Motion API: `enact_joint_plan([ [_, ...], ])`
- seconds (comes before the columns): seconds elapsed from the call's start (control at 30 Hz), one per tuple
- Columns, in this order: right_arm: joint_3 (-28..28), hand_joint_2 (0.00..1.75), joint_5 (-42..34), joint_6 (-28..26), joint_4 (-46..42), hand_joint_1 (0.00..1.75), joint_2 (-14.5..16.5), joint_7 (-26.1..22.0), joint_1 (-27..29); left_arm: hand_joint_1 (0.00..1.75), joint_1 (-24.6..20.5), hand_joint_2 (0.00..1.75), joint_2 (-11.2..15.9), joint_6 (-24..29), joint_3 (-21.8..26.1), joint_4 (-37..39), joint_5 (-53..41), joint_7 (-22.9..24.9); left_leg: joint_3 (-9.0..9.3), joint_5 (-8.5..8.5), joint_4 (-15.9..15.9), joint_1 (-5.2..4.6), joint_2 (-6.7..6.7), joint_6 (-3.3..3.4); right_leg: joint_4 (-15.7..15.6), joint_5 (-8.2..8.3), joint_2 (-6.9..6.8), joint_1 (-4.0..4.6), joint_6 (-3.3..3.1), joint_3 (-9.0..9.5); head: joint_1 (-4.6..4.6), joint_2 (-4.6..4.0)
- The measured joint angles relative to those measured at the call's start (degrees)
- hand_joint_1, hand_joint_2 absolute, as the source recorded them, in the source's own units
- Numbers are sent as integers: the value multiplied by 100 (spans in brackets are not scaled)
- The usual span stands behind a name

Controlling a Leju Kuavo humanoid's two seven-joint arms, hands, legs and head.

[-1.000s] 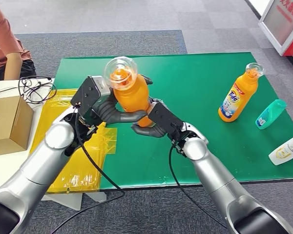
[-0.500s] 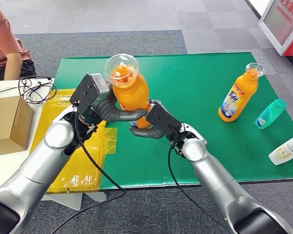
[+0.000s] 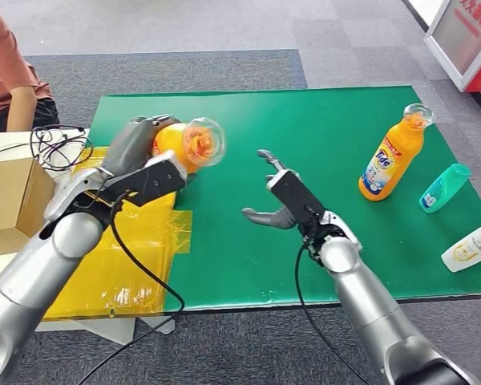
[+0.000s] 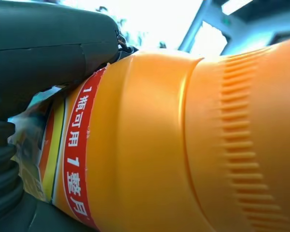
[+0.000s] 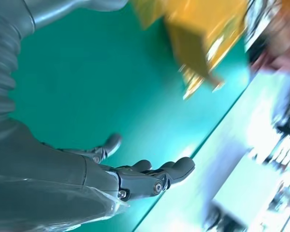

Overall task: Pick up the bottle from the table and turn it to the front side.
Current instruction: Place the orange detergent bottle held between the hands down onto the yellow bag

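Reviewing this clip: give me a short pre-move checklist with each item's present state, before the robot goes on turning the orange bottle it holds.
1. Left hand grips the held bottle: ok, the fingers wrap its body.
2. Bottle off the green table: ok, it is carried tilted, its clear cap pointing right.
3. Right hand free of the bottle: ok, it hovers over the table, fingers apart and holding nothing.
4. Front label faces the camera: cannot tell; the left wrist view shows a red band with print, the head view mostly plain orange.
5. Second orange bottle out of the way: ok, it stands upright far to the right.
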Motion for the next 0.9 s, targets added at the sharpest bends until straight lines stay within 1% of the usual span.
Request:
enact_joint_plan([
  [0.07, -281, 175, 180, 23, -125, 0, -64, 20, 133, 175, 108, 175, 213, 15, 110, -139, -767, 108, 0, 0, 0, 0, 0, 0, 0, 0, 0, 0, 0, -1, -1, 0],
  [0.13, -518, 175, 324, 76, -275, 0, -85, 40, 240, 175, 224, 175, 367, 11, 217, -204, -1295, 166, -1, 0, 0, 0, 0, 0, 0, -1, 0, 0, 0, -1, -1, 0],
  [0.23, -720, 175, 448, 146, -454, 0, -90, 69, 314, 175, 370, 175, 495, 7, 312, -213, -1736, 221, -1, 0, 0, 0, 0, 0, 0, -1, 0, 0, -1, -3, -2, -1],
  [0.37, -800, 175, 507, 205, -619, 0, -90, 80, 340, 175, 477, 175, 597, -16, 348, -159, -2004, 242, -1, 0, 0, 0, 1, 0, 0, 0, 0, 0, 0, -2, -1, 0],
  [0.53, -827, 175, 519, 216, -705, 0, -90, 80, 341, 175, 532, 175, 656, -55, 349, -35, -2063, 239, -2, 1, 0, 0, 0, 0, 0, 0, 0, 0, 0, -2, -1, 0],
  [0.63, -828, 175, 541, 240, -769, 0, -88, 78, 340, 175, 613, 175, 655, -89, 350, 163, -2100, 222, -2, 0, 0, -1, 0, 0, 0, 0, 1, -1, 0, -3, -2, 0],
  [0.7, -826, 175, 555, 265, -835, 0, -86, 77, 338, 175, 732, 175, 649, -7, 352, 362, -2187, 212, -2, 0, 0, -2, 1, 0, 0, 0, 1, -1, 0, -3, -2, 0],
  [0.83, -806, 175, 559, 309, -963, 0, -75, 72, 322, 175, 991, 175, 601, 319, 404, 840, -2433, 198, -2, 0, 0, -1, 1, 0, 0, 0, 1, -1, 0, -4, -2, 0],
  [0.9, -788, 175, 559, 316, -1013, 0, -67, 71, 309, 175, 1106, 175, 554, 364, 451, 1079, -2464, 166, -2, 0, 0, -1, 1, 0, 0, 0, 1, -1, -1, -4, -1, 0],
])
